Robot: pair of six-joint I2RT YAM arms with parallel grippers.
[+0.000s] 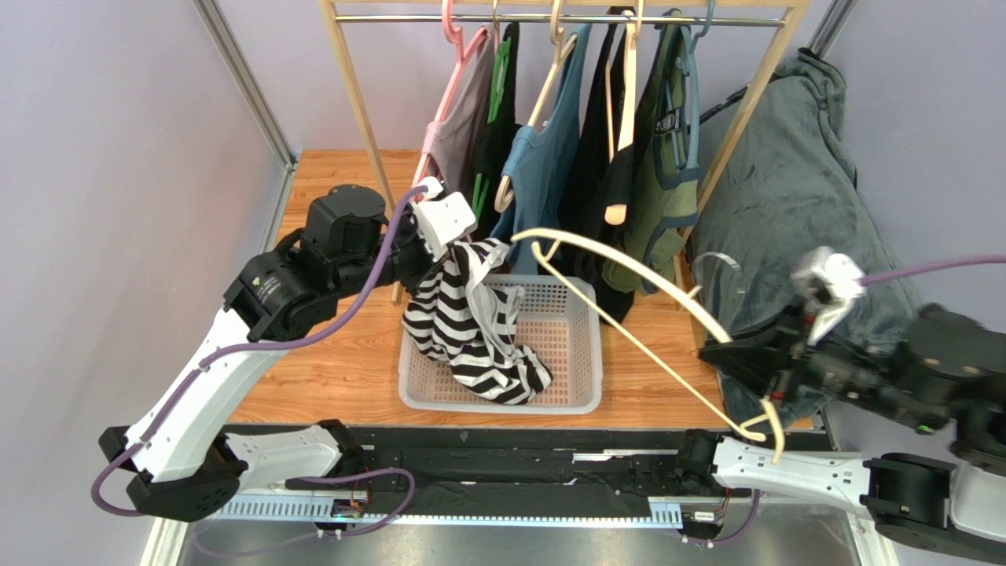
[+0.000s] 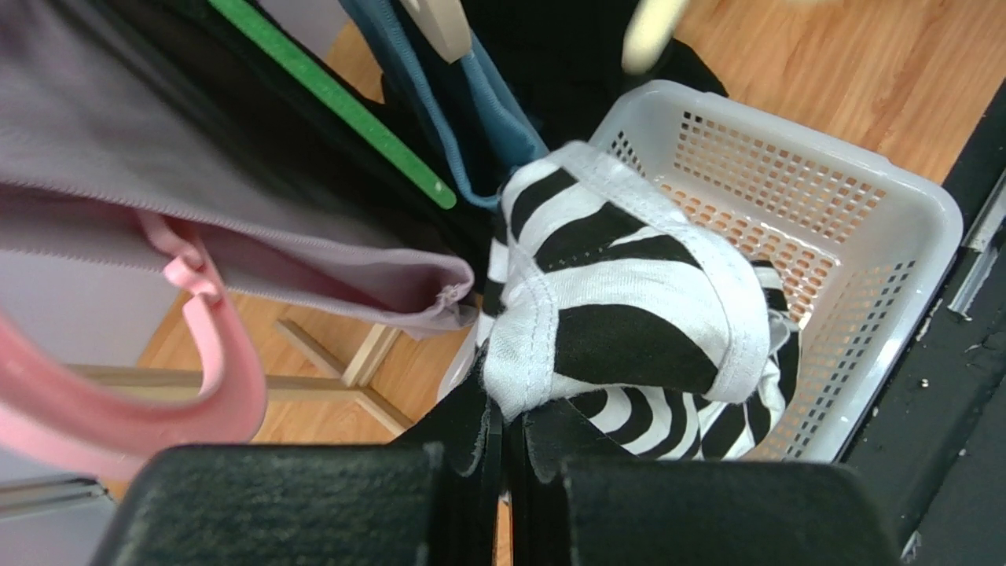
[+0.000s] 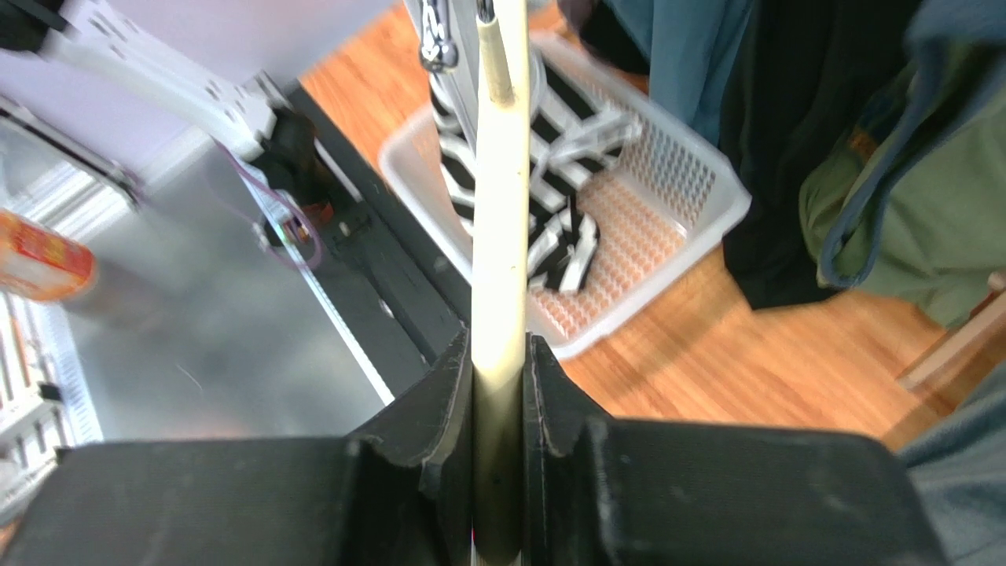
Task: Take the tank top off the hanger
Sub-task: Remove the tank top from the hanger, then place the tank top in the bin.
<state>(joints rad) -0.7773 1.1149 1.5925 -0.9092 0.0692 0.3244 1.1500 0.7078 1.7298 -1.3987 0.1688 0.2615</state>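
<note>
The black-and-white striped tank top (image 1: 472, 324) hangs from my left gripper (image 1: 455, 242) down into a white basket (image 1: 579, 342). In the left wrist view the left gripper (image 2: 510, 407) is shut on a white-edged fold of the tank top (image 2: 626, 295). The cream hanger (image 1: 638, 277) slants from beside the tank top's upper edge down to my right gripper (image 1: 732, 354). In the right wrist view the right gripper (image 3: 498, 354) is shut on the hanger's bar (image 3: 498, 177). I cannot tell whether the hanger's far end still touches the fabric.
A wooden clothes rack (image 1: 354, 106) behind the basket carries several garments on hangers, a pink hanger (image 2: 177, 401) nearest my left gripper. A grey-blue cloth (image 1: 791, 189) lies beside the rack's right side. The basket (image 2: 874, 201) sits on the wooden table (image 1: 343, 366).
</note>
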